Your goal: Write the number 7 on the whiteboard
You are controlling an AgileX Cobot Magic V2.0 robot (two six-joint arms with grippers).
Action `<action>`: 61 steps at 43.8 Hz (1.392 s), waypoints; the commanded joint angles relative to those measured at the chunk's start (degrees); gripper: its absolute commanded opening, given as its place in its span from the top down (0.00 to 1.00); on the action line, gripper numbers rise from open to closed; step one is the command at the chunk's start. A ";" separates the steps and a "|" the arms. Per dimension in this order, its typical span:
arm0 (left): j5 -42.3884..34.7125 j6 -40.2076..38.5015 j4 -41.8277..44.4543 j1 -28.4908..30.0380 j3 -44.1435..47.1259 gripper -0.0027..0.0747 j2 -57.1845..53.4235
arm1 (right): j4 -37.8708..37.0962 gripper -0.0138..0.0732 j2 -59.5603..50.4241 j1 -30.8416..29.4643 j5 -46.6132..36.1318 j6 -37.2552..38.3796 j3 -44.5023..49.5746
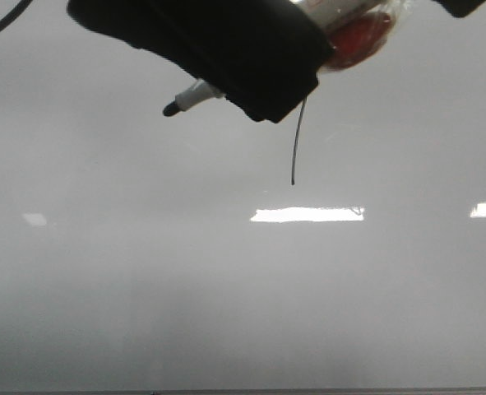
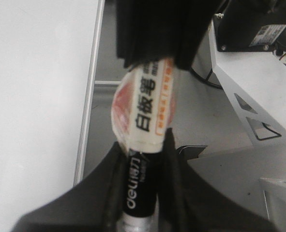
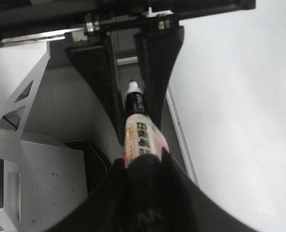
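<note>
Altogether the views show one whiteboard [image 1: 226,296], one marker [image 1: 192,98], one drawn line, and two black hands. Both hands pinch the same marker: in the left wrist view the left hand [image 2: 145,159] has its fingers [image 2: 114,169] pressed against the marker's black "deli" section, and the right hand [image 2: 152,53] clamps the far end of the white-and-orange label. The right wrist view shows the reverse, with the right hand [image 3: 145,166] closed on the labelled barrel and the left hand [image 3: 128,96] closed around the black part near the white end.

In the front view the marker's dark tip pokes out from the lower left of the black hand mass at the top of the frame, clear of the ink.

The number 7 [image 1: 297,144] is a thin black stroke, slightly curved, running down from just under the hands; only the downstroke shows, its top hidden behind them. The whiteboard is glossy pale grey, carrying bright rectangular reflections [image 1: 307,215] well below the hands.
</note>
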 commanded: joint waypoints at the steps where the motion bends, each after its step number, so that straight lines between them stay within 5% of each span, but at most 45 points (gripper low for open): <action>1: -2.22 -1.46 -3.46 -0.20 -1.89 0.99 -1.33 | 2.99 0.84 -0.87 0.09 -2.16 -0.22 -1.61; 10: -2.22 -1.69 -2.49 0.20 -1.89 0.99 -1.33 | 2.68 0.30 -0.87 -0.42 -3.11 1.02 -1.61; 13: -2.22 -3.67 0.48 0.82 -1.99 0.99 -1.33 | 0.35 0.20 -1.59 -1.98 -4.27 4.05 -1.61; 23: -2.34 -27.38 22.43 6.15 -2.40 0.99 -2.17 | -11.01 0.20 -4.84 -10.85 -5.79 18.73 -1.61; 35: -2.33 -54.93 46.90 19.25 -2.40 0.99 -2.20 | -11.65 0.20 -4.88 -14.83 -3.37 19.73 -1.61; 42: -5.71 -60.10 47.46 30.68 -1.58 0.99 -2.20 | -11.65 0.20 -4.88 -14.83 -3.31 19.73 -1.61; 48: -16.36 -62.84 40.75 39.05 1.70 0.99 -2.20 | -11.60 0.20 -4.88 -14.83 -3.43 19.73 -1.61; 61: -37.49 -62.84 34.91 41.42 9.75 0.99 -2.20 | -11.60 0.20 -4.88 -14.83 -3.43 19.73 -1.61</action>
